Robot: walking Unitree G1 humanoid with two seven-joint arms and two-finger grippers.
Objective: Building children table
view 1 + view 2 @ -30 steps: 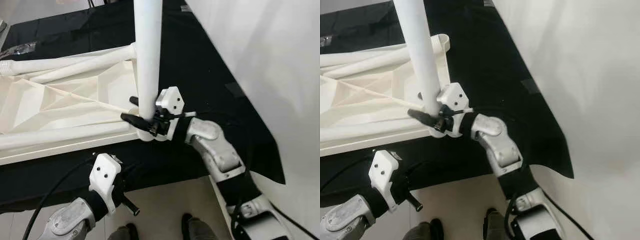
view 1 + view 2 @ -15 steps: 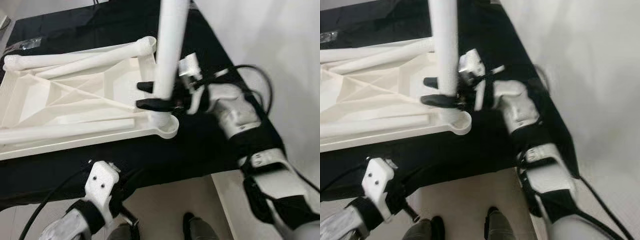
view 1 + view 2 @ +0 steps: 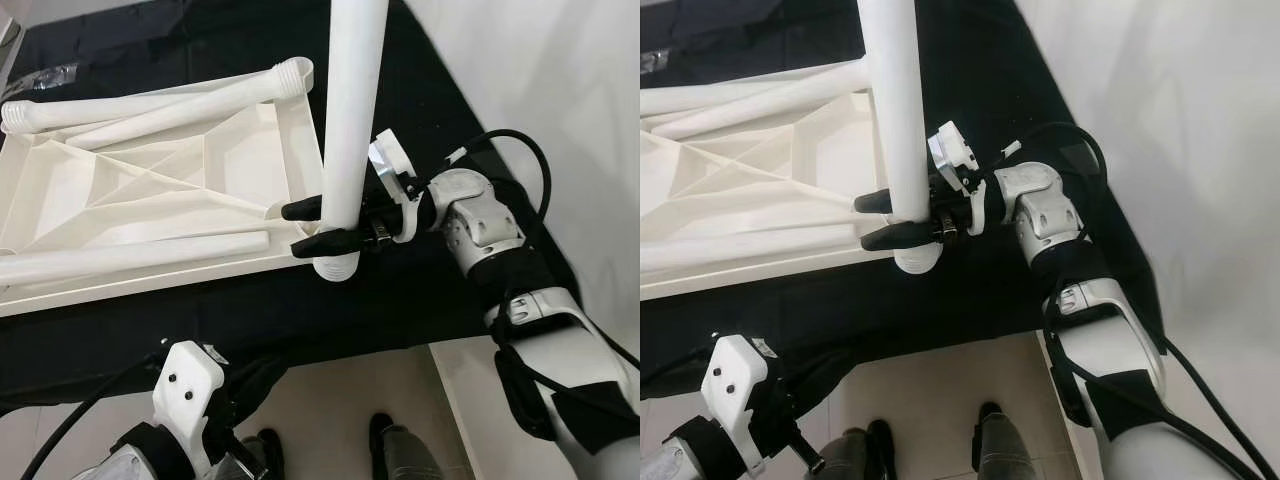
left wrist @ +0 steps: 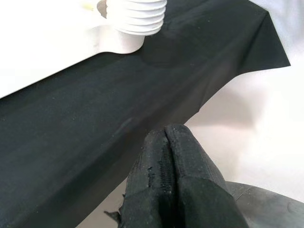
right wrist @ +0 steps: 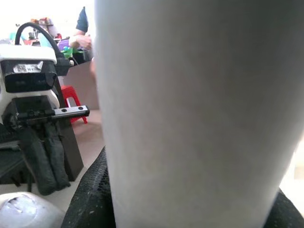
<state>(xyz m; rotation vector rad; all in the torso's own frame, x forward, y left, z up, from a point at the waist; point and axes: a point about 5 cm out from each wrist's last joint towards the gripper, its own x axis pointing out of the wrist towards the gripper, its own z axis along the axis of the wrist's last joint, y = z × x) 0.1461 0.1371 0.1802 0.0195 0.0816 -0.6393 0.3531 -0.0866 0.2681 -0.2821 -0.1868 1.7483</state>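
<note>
The white tabletop (image 3: 150, 190) lies upside down on a black-covered surface. My right gripper (image 3: 296, 230) is shut on a white table leg (image 3: 350, 110) that stands upright at the tabletop's near right corner, a finger (image 3: 325, 243) on each side. The leg's ribbed threaded end (image 4: 136, 16) shows just above the corner socket (image 4: 118, 43). Three more legs lie on the tabletop, two along the far edge (image 3: 150, 105) and one along the near edge (image 3: 130, 255). My left gripper (image 4: 166, 180) is shut on nothing and hangs low beyond the surface's near edge.
The black cloth (image 3: 400, 300) ends in an edge close to me, with pale floor (image 3: 330, 400) below it. A white wall (image 3: 540, 90) stands to the right. In the right wrist view, dark equipment (image 5: 33, 109) and a person (image 5: 83, 28) are in the background.
My right forearm swung from the near side round to the right of the leg, and the gripper now holds the leg slightly higher. The left arm moved a little. The camera shifted too.
</note>
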